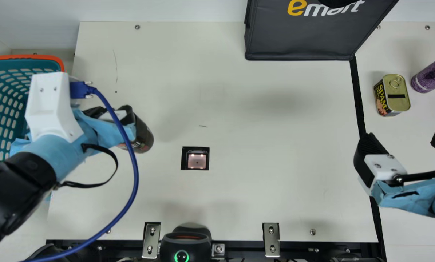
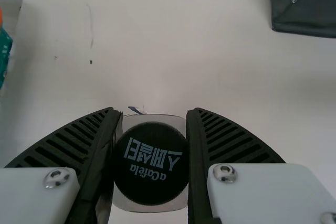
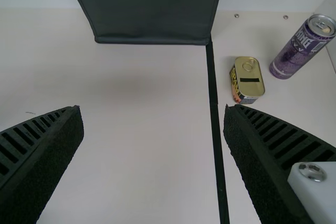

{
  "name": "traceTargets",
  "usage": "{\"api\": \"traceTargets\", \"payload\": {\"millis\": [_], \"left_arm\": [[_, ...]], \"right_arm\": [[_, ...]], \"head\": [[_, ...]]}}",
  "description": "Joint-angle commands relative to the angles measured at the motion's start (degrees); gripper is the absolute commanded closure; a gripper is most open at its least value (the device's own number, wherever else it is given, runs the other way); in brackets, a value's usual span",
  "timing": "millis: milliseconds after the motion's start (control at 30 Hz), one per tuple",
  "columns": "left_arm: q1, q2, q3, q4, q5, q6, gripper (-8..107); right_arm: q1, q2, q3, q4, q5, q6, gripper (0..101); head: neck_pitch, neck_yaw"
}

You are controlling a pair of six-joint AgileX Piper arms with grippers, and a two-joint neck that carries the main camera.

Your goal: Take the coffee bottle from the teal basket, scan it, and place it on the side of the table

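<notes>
So the coffee bottle (image 1: 143, 135) is over the left part of the counter (image 1: 261, 171), between the basket and the scanner window, and I can't tell if its base touches down. The left gripper (image 1: 111, 112) has its jaws pinching it, with the round black cap (image 2: 151, 163) sitting right between them in the left wrist view. Just to the right of the bottle is the square scanner window (image 1: 196, 160), lit up pinkish. The teal basket (image 1: 35, 56) with the orange rim is by the left edge. A black handheld-style scanner (image 1: 186, 244) with a green ring sits at the near edge. Up at the far edge, right of centre, there's a black bag (image 1: 301, 42). Over toward the right edge, the right gripper (image 1: 403, 140) has its jaws spread with nothing in them, nearer than the gold-topped tin (image 1: 397, 92) and purple can (image 1: 430, 75).
</notes>
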Motion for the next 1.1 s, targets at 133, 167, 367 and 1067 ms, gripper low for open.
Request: {"api": "traceTargets", "payload": {"millis": [133, 167, 367, 1067], "left_arm": [[-9.1, 0.6, -0.4, 2.8, 2.1, -6.7, 107], [-10.3, 0.7, -0.5, 3.2, 2.4, -7.5, 107], [-17.5, 1.9, -1.2, 5.8, 4.5, -12.8, 107], [-36.2, 7.2, -2.9, 10.6, 11.2, -30.3, 107]], "right_arm": [[0.0, 0.0, 0.0, 0.0, 0.0, 0.0, 6], [0.0, 0.0, 0.0, 0.0, 0.0, 0.0, 6], [0.0, 0.0, 0.0, 0.0, 0.0, 0.0, 6], [0.0, 0.0, 0.0, 0.0, 0.0, 0.0, 6]], "head": [[-1.7, 0.0], [-1.7, 0.0], [-1.7, 0.0], [-1.7, 0.0]]}}
